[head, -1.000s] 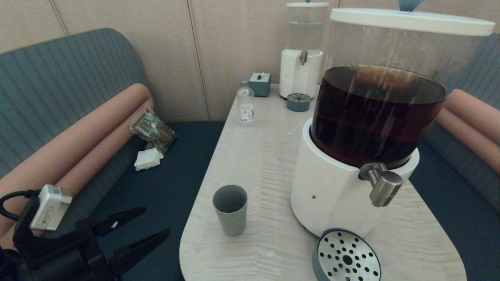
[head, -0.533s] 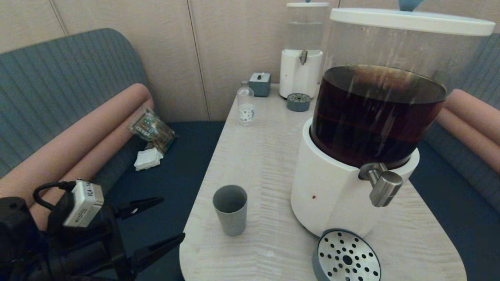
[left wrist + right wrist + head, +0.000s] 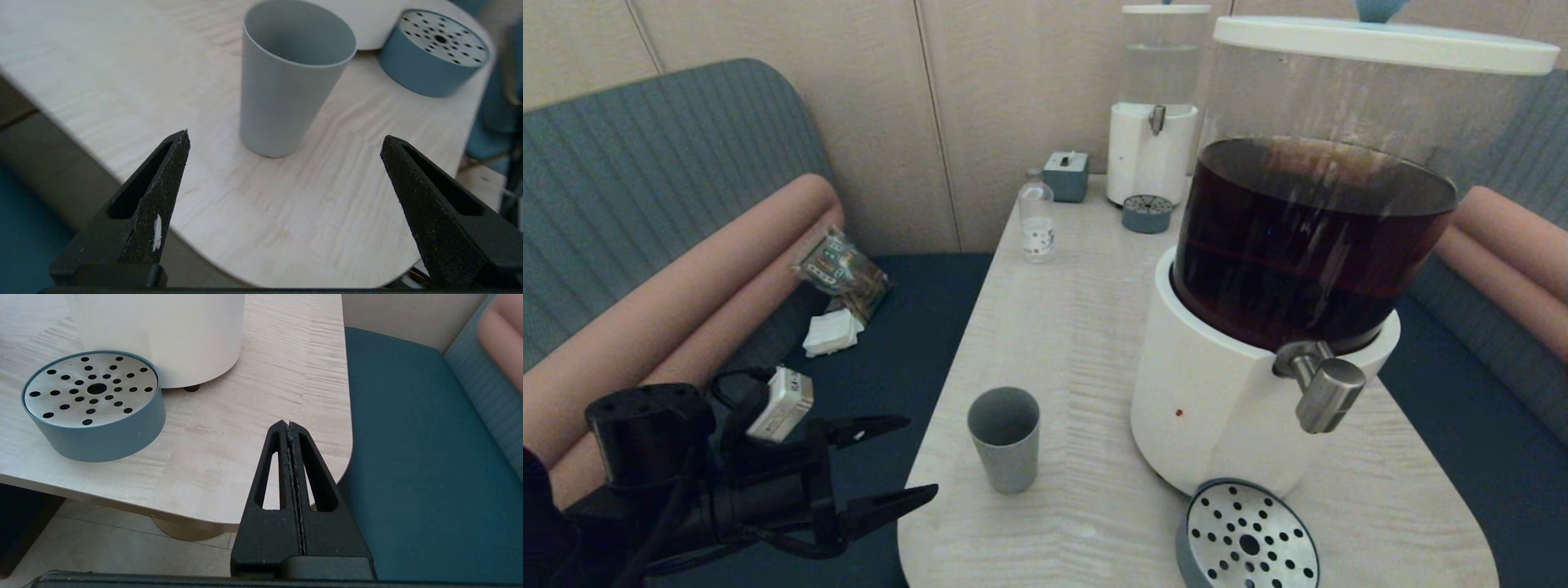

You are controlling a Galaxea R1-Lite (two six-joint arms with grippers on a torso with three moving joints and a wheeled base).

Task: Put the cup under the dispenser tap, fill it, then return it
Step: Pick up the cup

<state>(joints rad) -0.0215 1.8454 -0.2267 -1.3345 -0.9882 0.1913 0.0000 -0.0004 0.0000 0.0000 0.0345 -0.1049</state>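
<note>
cup (image 3: 1004, 438) upright on table (image 3: 1078, 327) | left gripper (image 3: 910, 459) level beside it, fingers wide | right gripper (image 3: 289, 426) fingers together

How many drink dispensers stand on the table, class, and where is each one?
2. The large dispenser with dark brown liquid stands near the table's front right, beside the cup. The smaller clear-liquid dispenser stands at the far end by the wall. None seems hidden.
</note>
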